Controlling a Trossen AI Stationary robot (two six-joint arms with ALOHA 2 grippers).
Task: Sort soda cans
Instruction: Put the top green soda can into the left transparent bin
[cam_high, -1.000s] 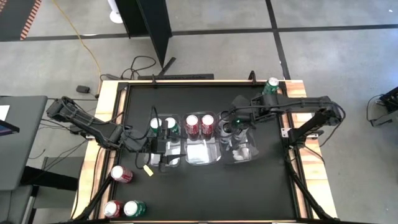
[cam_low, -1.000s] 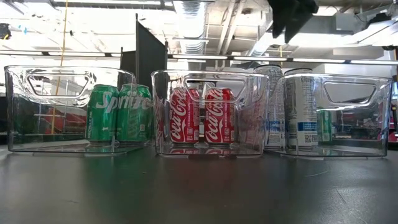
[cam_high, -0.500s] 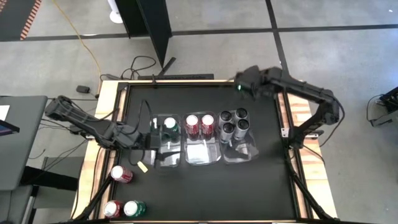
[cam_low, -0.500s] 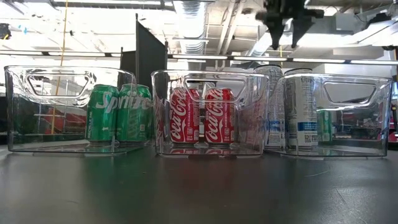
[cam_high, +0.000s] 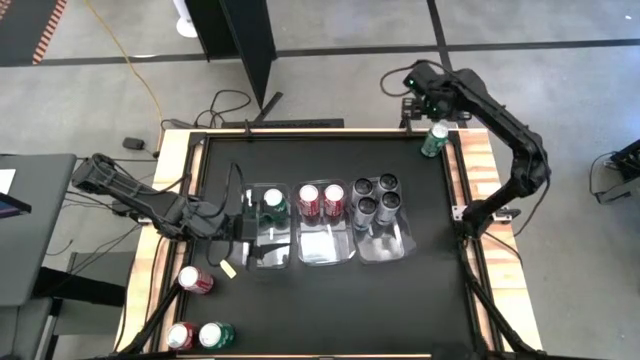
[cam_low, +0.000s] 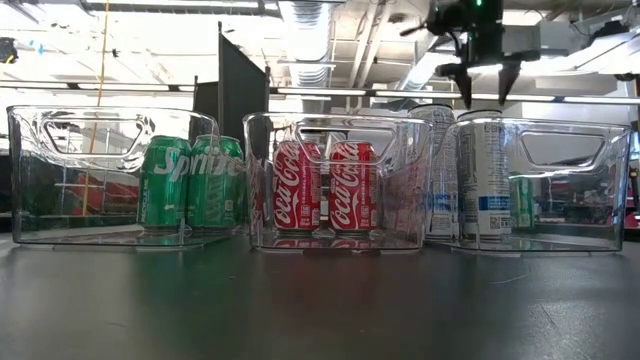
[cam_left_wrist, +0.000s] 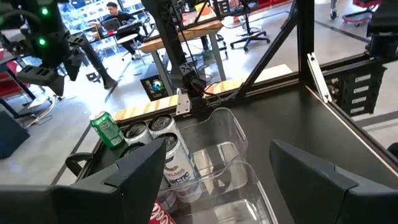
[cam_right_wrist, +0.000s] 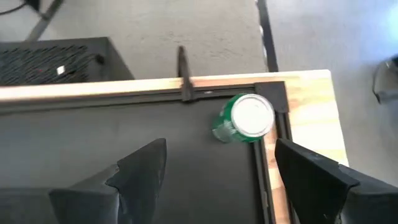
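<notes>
Right gripper (cam_high: 432, 108): raised at the far right corner, fingers apart, empty, above an upright green can (cam_high: 434, 140). Left gripper (cam_high: 255, 228): fingers apart, empty, over the left tray (cam_high: 262, 262); grey cans (cam_high: 375, 198) in the right tray.

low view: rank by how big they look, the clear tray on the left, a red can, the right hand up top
1. Left clear tray, by far the widest.
2. Right hand, bigger than the can, though it hangs farther back over the table's far corner, so its true size is unsure.
3. Red can.
</notes>
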